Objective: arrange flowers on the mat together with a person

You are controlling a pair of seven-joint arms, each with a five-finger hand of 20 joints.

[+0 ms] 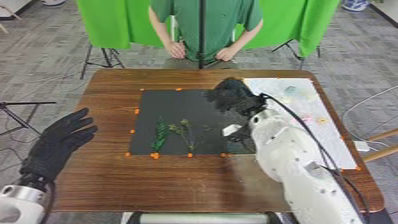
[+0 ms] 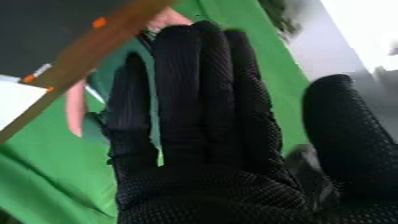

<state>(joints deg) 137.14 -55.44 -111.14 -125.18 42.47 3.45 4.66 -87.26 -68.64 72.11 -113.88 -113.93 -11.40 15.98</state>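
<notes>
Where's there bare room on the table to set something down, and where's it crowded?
Free: the black mat's far left part, beyond the green sprigs; the wood between the mat and the table's near edge.
Crowded: the mat's far right corner, under the right hand, and its near right, under that arm.

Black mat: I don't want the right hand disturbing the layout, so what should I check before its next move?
1. Mat flat on the table: ok.
2. Green sprig and thin-stemmed sprig side by side on it: ok.
3. Right hand clear of the mat: not ok, it is over the far right part.
4. Right hand empty: ok, fingers straight.
5. Left hand clear of the mat: ok, off to its left.
6. Person's hands off the mat: ok, at the table's far side.
</notes>
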